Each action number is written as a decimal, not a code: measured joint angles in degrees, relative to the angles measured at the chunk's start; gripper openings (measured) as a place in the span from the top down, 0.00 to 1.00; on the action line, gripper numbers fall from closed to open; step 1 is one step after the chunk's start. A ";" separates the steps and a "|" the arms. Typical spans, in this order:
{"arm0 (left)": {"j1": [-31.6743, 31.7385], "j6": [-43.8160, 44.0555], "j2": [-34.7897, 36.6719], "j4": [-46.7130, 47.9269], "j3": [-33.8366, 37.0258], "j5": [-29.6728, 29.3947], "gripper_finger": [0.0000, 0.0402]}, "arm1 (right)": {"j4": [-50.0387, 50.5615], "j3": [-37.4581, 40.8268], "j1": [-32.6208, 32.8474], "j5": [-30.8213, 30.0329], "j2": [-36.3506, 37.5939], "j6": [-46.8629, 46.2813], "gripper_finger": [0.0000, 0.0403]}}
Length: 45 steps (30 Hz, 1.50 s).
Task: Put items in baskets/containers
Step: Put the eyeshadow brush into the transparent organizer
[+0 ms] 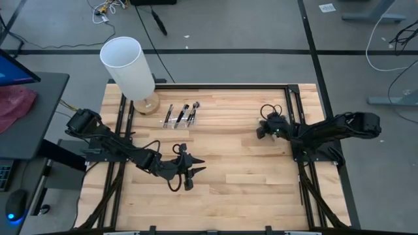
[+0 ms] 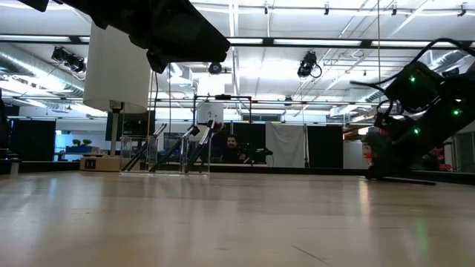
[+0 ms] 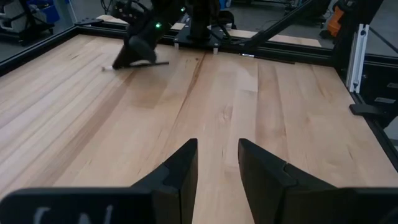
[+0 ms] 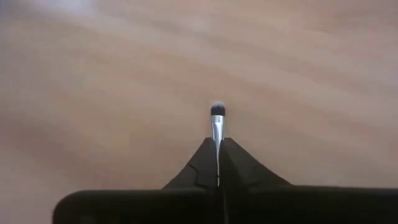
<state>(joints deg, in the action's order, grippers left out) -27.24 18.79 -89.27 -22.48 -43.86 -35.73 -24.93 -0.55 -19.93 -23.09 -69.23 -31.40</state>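
Several dark makeup brushes (image 1: 181,115) stand leaning in a clear low holder (image 1: 175,124) at the table's far left, next to the white cylinder; the low view shows them too (image 2: 167,152). My right gripper (image 1: 261,130) is low at the table's right middle. It is shut on one brush (image 4: 217,121) that has a silver ferrule and a small dark head. My left gripper (image 1: 196,166) is open and empty above the table's near middle, and also shows in its own wrist view (image 3: 217,171). My right gripper pinches the brush between its two fingers at the silver ferrule (image 4: 217,138), just behind the bristle head. The head sticks out past the fingertips. The fingers slant down from the table's right. The brush lies level at the table top, its dark handle (image 3: 158,63) trailing behind the fingers.
A tall white cylinder (image 1: 128,65) on a round wooden base (image 1: 149,104) stands at the far left corner, close to the holder. Black frame rails (image 1: 292,124) run along the table's sides. Bare wood (image 1: 228,183) lies between the two arms.
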 joint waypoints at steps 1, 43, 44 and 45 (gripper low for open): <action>0.00 0.00 0.00 0.00 0.00 -0.01 0.71 | -3.33 0.05 1.22 3.00 -0.10 -0.60 0.99; 9.60 -16.50 -14.97 -52.17 2.19 23.11 0.56 | -51.05 -43.50 46.14 -9.05 -30.70 46.26 1.00; 9.48 -16.51 -14.97 -51.36 2.19 22.36 0.58 | -50.85 -42.73 46.42 -10.27 -30.54 45.66 1.00; 9.35 -16.54 -14.86 -50.73 2.19 21.78 0.61 | -50.80 -41.88 46.80 -11.89 -30.32 45.50 1.00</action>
<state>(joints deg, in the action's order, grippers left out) -17.89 2.25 -104.14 -73.21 -41.67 -13.95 -75.72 -42.43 26.87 -34.98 -99.55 14.10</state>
